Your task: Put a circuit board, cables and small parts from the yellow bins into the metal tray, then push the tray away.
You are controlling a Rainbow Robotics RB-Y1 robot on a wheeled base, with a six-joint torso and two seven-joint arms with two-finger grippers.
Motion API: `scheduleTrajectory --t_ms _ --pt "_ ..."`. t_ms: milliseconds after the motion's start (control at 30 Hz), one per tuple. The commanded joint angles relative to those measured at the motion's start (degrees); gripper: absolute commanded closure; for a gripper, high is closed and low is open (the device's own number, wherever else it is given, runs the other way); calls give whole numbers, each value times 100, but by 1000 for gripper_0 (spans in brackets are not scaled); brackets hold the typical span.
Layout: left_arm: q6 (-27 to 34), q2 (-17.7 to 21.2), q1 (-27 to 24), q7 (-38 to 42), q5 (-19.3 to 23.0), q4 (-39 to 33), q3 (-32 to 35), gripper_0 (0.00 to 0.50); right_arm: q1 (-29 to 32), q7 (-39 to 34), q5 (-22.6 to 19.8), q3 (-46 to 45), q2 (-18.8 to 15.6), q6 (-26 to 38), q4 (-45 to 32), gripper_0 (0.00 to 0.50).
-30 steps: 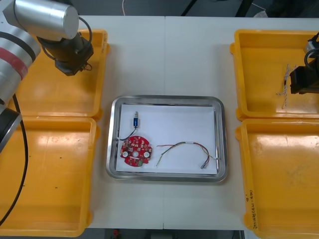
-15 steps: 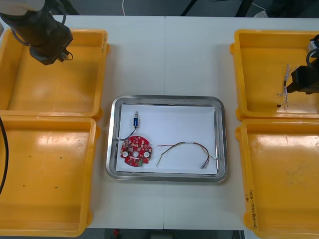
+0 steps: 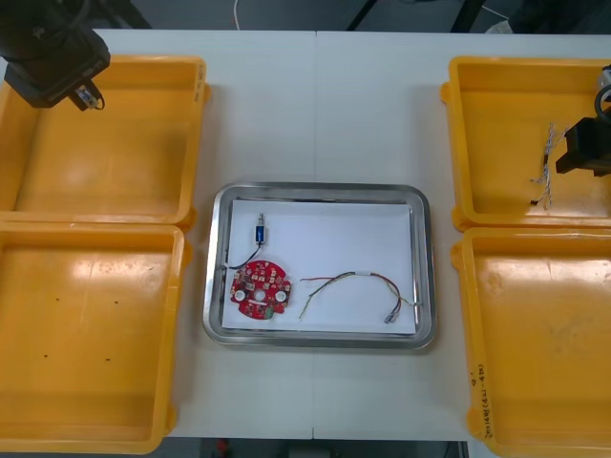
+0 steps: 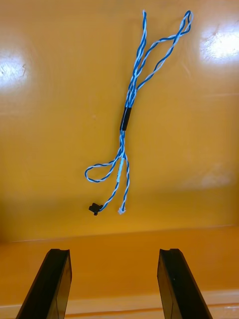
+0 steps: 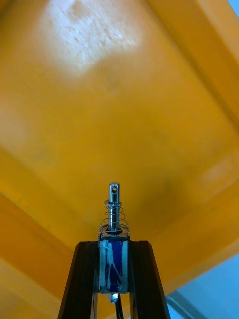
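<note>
Blue-white cable (image 4: pixel 124 119), seemingly beyond right pincer (image 4: pixel 112 284)

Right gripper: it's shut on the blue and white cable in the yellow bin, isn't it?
No. The right gripper is open; the twisted blue and white cable lies loose in the yellow bin, beyond its fingers. The right wrist view shows it.

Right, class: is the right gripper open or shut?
Open: the right gripper shows fingers apart, nothing between them, over the blue and white cable in a yellow bin. The left gripper holds a small metal part.
</note>
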Motion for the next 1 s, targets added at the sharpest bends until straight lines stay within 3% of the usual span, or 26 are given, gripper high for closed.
scheduleTrajectory --t_ms 33,300,500,1000 --pt "333 220 -212 -273 334 -633 140 500 -566 -259 121 -178 -33 151 42 0" --pt "913 264 -124 -308 1037 -1661 140 500 -1207 -364 270 -178 -51 28 930 0" --pt "1150 370 316 -334 1424 -2865 140 500 -1374 -364 393 -134 -51 -289 1370 0" --pt "1221 361 966 -818 1608 -4096 114 500 -1998 -241 771 -116 -42 -1317 2837 0"
